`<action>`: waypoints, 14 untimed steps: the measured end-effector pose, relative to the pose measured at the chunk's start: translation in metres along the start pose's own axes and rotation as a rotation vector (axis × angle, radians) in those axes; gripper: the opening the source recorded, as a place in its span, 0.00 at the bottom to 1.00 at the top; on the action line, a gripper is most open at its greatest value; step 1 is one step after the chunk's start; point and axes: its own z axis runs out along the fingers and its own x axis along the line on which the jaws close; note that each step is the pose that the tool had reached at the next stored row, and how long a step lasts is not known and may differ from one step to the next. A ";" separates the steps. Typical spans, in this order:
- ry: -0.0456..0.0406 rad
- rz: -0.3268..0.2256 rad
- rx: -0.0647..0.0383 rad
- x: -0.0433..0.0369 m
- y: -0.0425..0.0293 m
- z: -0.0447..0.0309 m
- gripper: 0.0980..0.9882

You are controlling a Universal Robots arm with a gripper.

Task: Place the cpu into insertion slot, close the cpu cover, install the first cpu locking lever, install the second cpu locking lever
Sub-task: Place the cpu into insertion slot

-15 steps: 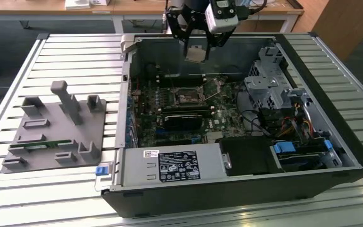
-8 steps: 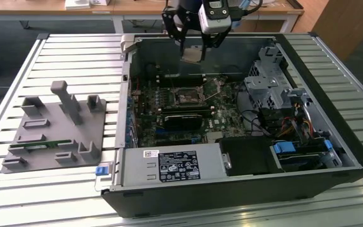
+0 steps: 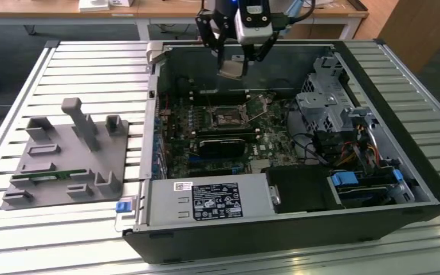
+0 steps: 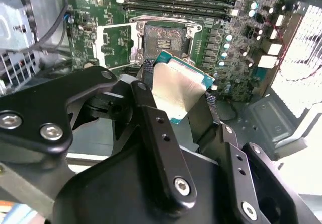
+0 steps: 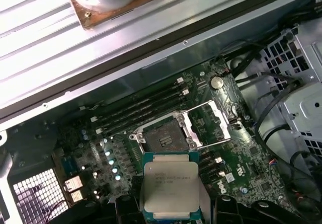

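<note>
Black fingers (image 4: 151,118) clamp silver-grey square cpu (image 4: 178,90) above dark-centred, silver-rimmed insertion slot (image 4: 163,40); tilted seating may damage slot

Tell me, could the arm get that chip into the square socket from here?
Probably yes. The gripper holds the cpu above the open case, the insertion slot lies uncovered with the cpu cover swung back, and nothing appears to stand between them.

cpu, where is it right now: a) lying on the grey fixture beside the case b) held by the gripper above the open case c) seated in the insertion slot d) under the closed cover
b: the gripper is shut on the cpu in the air, while the insertion slot sits bare with the cpu cover swung open.
</note>
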 end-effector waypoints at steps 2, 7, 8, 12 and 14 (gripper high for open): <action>-0.0034 0.036 -0.001 0.0000 -0.0002 0.0019 0.48; -0.0114 0.124 -0.001 -0.0001 -0.0006 0.0064 0.48; -0.0132 0.143 -0.002 -0.0001 -0.0006 0.0073 0.48; -0.0195 0.215 -0.003 -0.0002 -0.0009 0.0106 0.48; -0.0226 0.250 -0.004 -0.0002 -0.0011 0.0123 0.48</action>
